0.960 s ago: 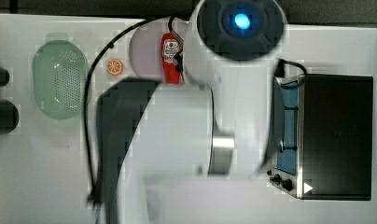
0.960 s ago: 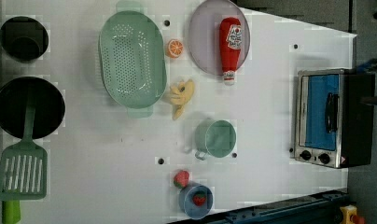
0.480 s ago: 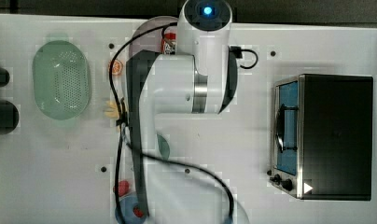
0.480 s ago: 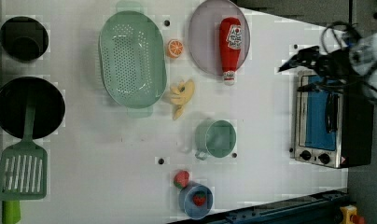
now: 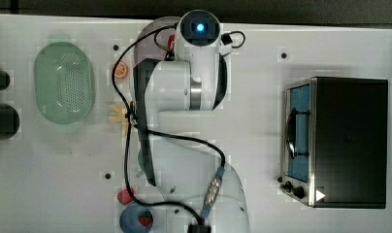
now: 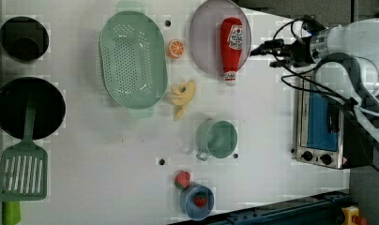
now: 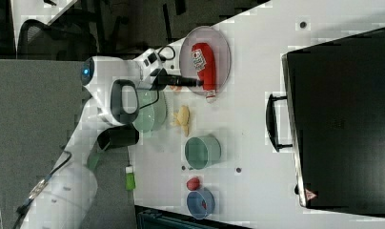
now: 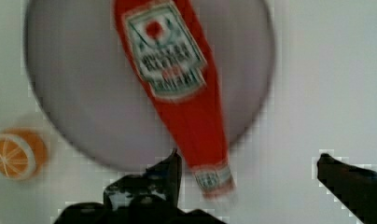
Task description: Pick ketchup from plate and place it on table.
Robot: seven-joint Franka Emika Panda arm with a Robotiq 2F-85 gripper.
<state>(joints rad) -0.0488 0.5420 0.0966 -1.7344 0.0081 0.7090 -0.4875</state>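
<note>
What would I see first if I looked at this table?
Probably the bright red ketchup lying flat on the lilac plate at the table's far edge in the left view, its white cap poking over the rim. Next, the big white robot arm with its gripper open beside the plate, and the green colander on the left view's left.

The arm [image 5: 184, 92] has smooth, rounded white shells with dark grey bands at its joints. A round black cap with a glowing blue light [image 5: 200, 27] tops one link. Thin black cables loop along the links, joined by a silver-and-blue connector [image 5: 214, 184]. The end effector [image 8: 245, 186] has black fingers [image 8: 350, 179].
</note>
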